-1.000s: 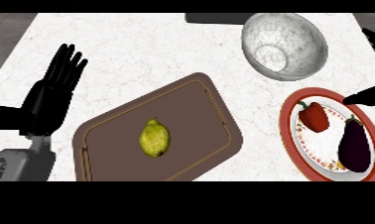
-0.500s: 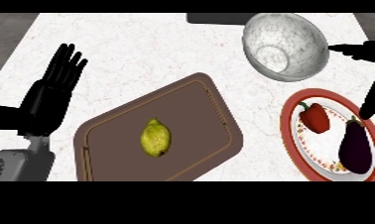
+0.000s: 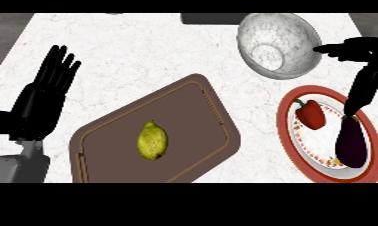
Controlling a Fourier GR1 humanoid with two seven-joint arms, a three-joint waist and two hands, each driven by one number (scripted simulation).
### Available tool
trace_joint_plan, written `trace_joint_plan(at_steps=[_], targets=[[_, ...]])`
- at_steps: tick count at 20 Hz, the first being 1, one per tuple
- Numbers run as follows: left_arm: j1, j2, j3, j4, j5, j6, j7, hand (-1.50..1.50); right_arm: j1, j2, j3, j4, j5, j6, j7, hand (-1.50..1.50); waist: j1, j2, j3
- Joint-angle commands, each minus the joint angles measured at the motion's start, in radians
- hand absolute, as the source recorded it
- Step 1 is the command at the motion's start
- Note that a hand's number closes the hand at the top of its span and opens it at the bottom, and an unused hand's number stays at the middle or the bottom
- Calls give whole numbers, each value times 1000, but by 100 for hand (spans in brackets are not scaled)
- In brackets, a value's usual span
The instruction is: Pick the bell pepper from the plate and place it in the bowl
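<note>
A red bell pepper lies on the left part of a red-rimmed plate at the right edge. A dark purple eggplant lies beside it on the same plate. The grey speckled bowl stands behind the plate. My right hand comes in from the right edge, open, with one finger stretched left toward the bowl's rim and another hanging down to the eggplant's stem. It hovers right of the pepper without touching it. My left hand rests open at the left, fingers up.
A brown cutting board lies mid-counter with a yellow-green lemon on it. A dark object sits at the counter's back edge beside the bowl. Bare white counter lies between the board and the bowl.
My right hand has moved further into view from the right edge, up toward the bowl and over the plate. The pepper, plate, bowl and left hand have not moved.
</note>
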Motion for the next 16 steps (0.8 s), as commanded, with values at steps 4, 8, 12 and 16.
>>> trace_joint_plan(at_steps=[4,8,12,16], targets=[[0,-18,30,-33,-24,-1,38,0,170,27,-71,-182,14,3,67,-150,-12,-1,1],[-2,-60,23,43,-59,-29,-42,0,224,43,-78,-194,151,-94,-59,-150,-8,2,1],[-30,4,91,-5,13,-70,76,0,274,79,-75,-213,237,-163,-114,-150,-4,2,1],[18,-85,45,2,-68,-38,-4,0,319,82,-113,-206,303,-184,-209,-150,-3,2,1]])
